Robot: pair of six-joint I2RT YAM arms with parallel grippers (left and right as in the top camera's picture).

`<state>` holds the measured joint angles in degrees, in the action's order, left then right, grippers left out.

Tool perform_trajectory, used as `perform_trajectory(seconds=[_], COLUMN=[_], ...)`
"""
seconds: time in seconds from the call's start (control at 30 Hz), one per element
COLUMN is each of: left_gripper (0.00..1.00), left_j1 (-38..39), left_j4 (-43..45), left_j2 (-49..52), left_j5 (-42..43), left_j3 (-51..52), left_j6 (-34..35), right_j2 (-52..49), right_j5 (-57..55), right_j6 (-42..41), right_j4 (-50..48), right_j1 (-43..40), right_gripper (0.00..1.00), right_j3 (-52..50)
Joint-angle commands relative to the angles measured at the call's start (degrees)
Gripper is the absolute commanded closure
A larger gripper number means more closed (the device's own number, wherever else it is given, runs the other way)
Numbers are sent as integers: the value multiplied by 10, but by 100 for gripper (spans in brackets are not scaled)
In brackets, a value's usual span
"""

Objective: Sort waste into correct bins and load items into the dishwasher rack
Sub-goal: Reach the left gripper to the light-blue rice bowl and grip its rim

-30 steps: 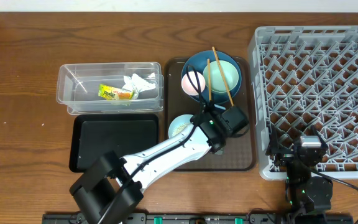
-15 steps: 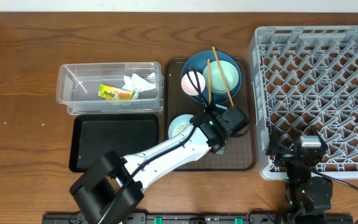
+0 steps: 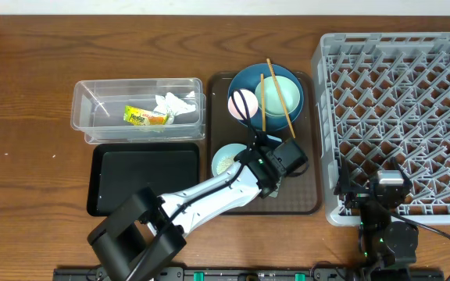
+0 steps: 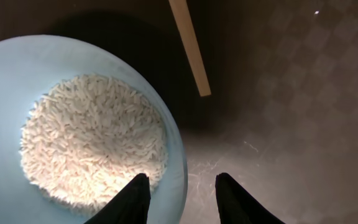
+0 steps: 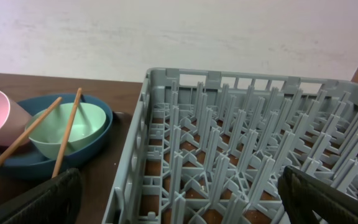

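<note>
Green-yellow wrapper [image 3: 145, 117] & crumpled white tissue [image 3: 175, 105] lie in the clear tub [image 3: 92, 109]. The flat black tray [image 3: 143, 178] sits just beside it. The dark blue bowl [image 3: 244, 78] holds the mint bowl [image 3: 272, 97], upright, and the pink cup [image 3: 233, 105], prob. tipped on its side. Two chopsticks [image 3: 280, 94] rest across them. The light blue bowl [image 3: 223, 160], w/ white rice [image 4: 92, 146] inside, stands upright nearby. The grey peg rack [image 3: 397, 101] is on the right.

- The left arm [image 3: 209, 191] has a long, smooth white link between bulky black joint housings, with a dark line running along it.
- The left gripper [image 4: 182, 199] has two matte black fingers [image 4: 135, 200] that taper to rounded tips.
- The right arm [image 3: 385, 222] is black and blocky, with a grey-faced square housing, tiny green lights and a thin black cable.
- The right gripper [image 5: 179, 190] has dark fingers [image 5: 42, 200] with a finely ribbed surface.
</note>
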<state>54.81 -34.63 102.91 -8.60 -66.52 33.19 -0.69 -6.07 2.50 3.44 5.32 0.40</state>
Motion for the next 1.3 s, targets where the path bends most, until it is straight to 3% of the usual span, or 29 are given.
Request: perform_trajectory(seconds=[0.0,0.47,0.73,0.9,1.0,1.27], left_gripper=[67,69,81,81,88,94], left_j1=[-1,-1,-1,-1,-1,-1], left_j4=[9,36,39,35,32,21], left_j2=[0,0,0,0,0,0], left_j5=[-13,-50,-50,-49,-49,-43], left_j3=[7,36,36,36,36,36], left_j6=[0,1,1,1,1,1], right_j2=[2,2,2,2,2,2], right_j5=[-6,-6,-6,-6,-6,-6], right_j6=[-7,-7,-7,-7,-7,-7], right_j4=[2,2,2,2,2,2], right_j1=[-4,-4,-4,-4,-4,-4], right_gripper=[1,1,1,1,1,1], right_j3=[-1,-1,-1,-1,-1,-1])
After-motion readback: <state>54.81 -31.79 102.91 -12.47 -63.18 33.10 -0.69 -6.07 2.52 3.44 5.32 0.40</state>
